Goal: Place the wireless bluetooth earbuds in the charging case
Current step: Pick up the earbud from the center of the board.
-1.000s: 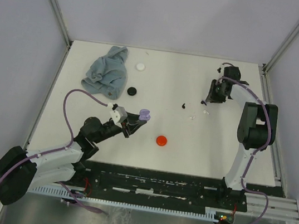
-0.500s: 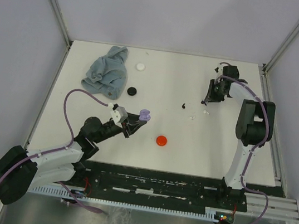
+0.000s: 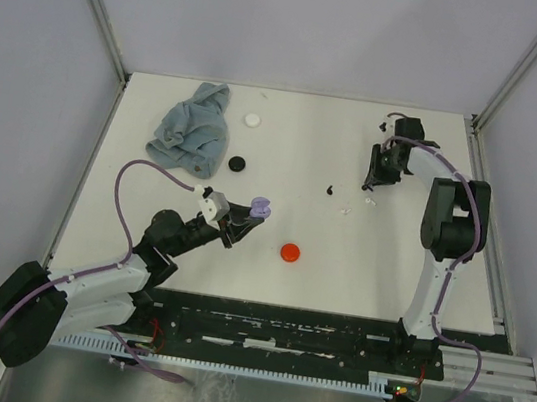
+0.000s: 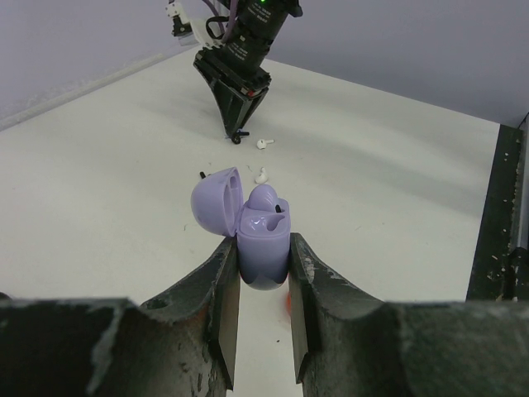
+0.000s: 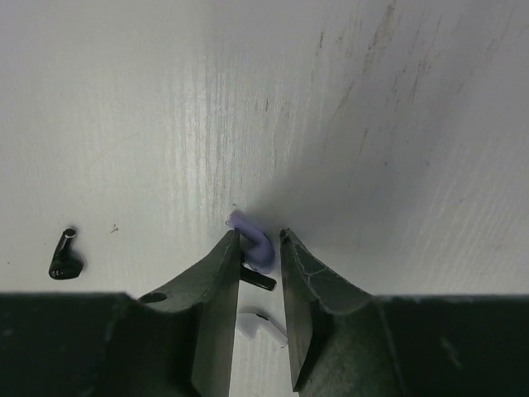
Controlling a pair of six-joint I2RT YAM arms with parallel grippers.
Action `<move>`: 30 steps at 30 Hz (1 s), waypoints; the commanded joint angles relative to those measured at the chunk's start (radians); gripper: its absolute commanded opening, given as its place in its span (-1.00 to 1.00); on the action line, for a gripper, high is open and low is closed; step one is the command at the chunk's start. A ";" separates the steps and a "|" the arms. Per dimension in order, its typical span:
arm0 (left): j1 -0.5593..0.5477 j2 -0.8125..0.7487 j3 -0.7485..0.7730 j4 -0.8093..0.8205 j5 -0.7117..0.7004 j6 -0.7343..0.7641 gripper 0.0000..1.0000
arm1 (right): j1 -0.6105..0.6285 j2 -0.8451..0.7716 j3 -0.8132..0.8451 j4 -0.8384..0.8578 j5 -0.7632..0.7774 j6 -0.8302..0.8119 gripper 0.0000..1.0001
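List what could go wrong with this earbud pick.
1. The right tool straddles the lavender earbud, but a black piece and a white piece lie between its fingers too. Closing may pinch or flick them.
2. The left tool grips the open charging case low on its body. Pushing an earbud in could tilt it.

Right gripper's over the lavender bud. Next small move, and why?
Probably close the right gripper on the lavender earbud: its jaws straddle it on the table, seemingly not clamped, while the left gripper holds the charging case open.
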 commanded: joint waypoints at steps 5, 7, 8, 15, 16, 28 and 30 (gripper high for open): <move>0.004 -0.010 0.018 0.026 0.012 0.043 -0.95 | 0.025 -0.011 -0.034 -0.086 0.101 -0.063 -0.28; 0.004 -0.009 0.016 0.027 0.011 0.044 -0.95 | 0.034 -0.008 -0.029 -0.105 0.112 -0.071 -0.25; 0.004 -0.007 0.018 0.027 0.011 0.044 -0.95 | 0.038 -0.009 -0.029 -0.112 0.116 -0.074 -0.23; 0.004 0.000 0.019 0.032 0.017 0.042 -0.95 | 0.052 -0.039 -0.067 -0.121 0.142 -0.099 -0.19; 0.003 -0.001 0.019 0.032 0.017 0.042 -0.95 | 0.053 -0.037 -0.066 -0.126 0.146 -0.101 -0.20; 0.004 0.007 0.022 0.032 0.020 0.038 -0.95 | 0.074 -0.053 -0.082 -0.163 0.155 -0.110 -0.59; 0.002 0.004 0.021 0.032 0.018 0.039 -0.95 | 0.091 -0.074 -0.083 -0.156 0.163 -0.113 -0.62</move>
